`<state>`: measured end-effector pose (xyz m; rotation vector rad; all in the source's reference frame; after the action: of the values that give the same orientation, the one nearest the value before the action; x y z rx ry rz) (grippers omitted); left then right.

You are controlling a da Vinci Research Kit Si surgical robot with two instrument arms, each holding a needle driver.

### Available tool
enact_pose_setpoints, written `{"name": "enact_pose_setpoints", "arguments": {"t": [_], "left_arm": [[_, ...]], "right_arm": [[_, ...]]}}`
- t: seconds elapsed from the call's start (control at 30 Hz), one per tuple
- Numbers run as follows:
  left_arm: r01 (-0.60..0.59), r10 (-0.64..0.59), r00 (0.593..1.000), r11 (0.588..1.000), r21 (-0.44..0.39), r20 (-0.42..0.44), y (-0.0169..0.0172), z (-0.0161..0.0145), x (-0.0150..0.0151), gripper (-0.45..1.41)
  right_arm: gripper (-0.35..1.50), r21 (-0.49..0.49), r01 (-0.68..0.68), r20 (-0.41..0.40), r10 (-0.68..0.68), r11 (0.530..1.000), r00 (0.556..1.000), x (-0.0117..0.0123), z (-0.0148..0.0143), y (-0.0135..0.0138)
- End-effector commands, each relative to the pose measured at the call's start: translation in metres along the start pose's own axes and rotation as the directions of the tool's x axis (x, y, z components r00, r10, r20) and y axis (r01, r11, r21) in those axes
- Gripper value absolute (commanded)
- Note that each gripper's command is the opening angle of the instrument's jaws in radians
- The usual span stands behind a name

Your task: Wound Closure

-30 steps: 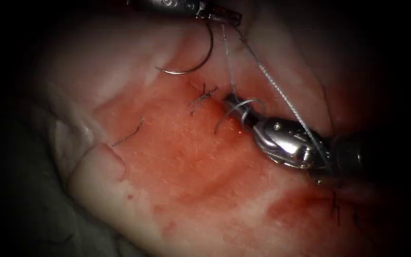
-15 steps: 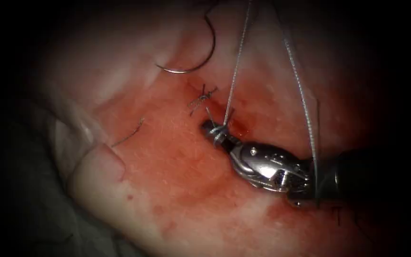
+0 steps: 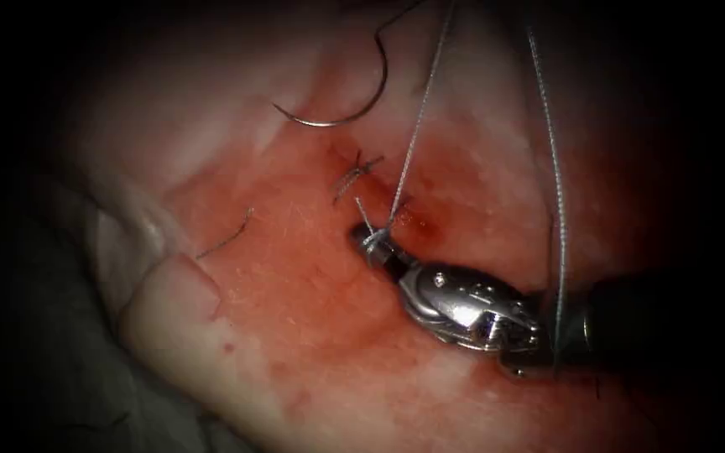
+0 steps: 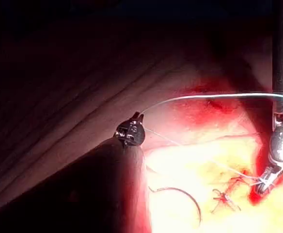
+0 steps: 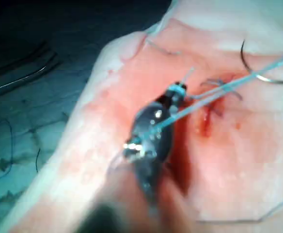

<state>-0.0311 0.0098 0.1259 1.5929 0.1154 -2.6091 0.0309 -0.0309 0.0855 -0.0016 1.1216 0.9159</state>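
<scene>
The right tool (image 3: 368, 241) rests low on the red-stained tissue (image 3: 312, 319), jaws clamped on the thread's short end (image 3: 361, 211), thread (image 3: 417, 134) wrapped round its tip. Beyond it lies a finished knot (image 3: 354, 172), farther off the needle (image 3: 354, 109), free on the tissue. The left tool (image 4: 134, 122) grips the thread. Since a second ago, the right tool slid left and the loop tightened.
</scene>
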Motion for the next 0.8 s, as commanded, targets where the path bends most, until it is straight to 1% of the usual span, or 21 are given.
{"name": "enact_pose_setpoints", "arguments": {"t": [0.03,0.13,0.27,0.33,0.5,0.8], "left_arm": [[0.000,0.000,1.000,1.000,0.008,-0.003,-0.0006,0.0006,-0.0002,-0.45],[-0.003,0.003,1.000,1.000,0.013,0.001,-0.0013,0.0004,-0.0005,-0.45],[-0.001,0.001,1.000,1.000,0.020,0.008,-0.0020,0.0003,-0.0009,-0.45],[0.000,0.000,1.000,1.000,0.021,0.009,-0.0023,0.0001,-0.0011,-0.45],[0.001,-0.001,1.000,1.000,0.024,0.014,-0.0025,0.0001,-0.0013,-0.45],[-0.001,0.000,1.000,0.999,0.046,0.027,-0.0036,0.0004,-0.0015,-0.45]], "right_arm": [[-0.35,0.002,0.002,0.008,-0.002,1.000,1.000,-0.0006,-0.0002,-0.0007],[-0.35,0.002,0.003,0.011,-0.003,1.000,1.000,-0.0007,-0.0009,-0.0007],[-0.35,0.001,0.004,0.044,-0.005,1.000,0.999,-0.0008,-0.0020,-0.0008],[-0.35,-0.003,0.013,0.057,-0.013,1.000,0.998,-0.0004,-0.0027,-0.0006],[-0.35,-0.002,0.023,0.061,-0.023,1.000,0.998,-0.0001,-0.0027,-0.0007],[-0.35,-0.002,0.039,0.071,-0.039,0.999,0.997,-0.0006,-0.0021,-0.0019]]}}
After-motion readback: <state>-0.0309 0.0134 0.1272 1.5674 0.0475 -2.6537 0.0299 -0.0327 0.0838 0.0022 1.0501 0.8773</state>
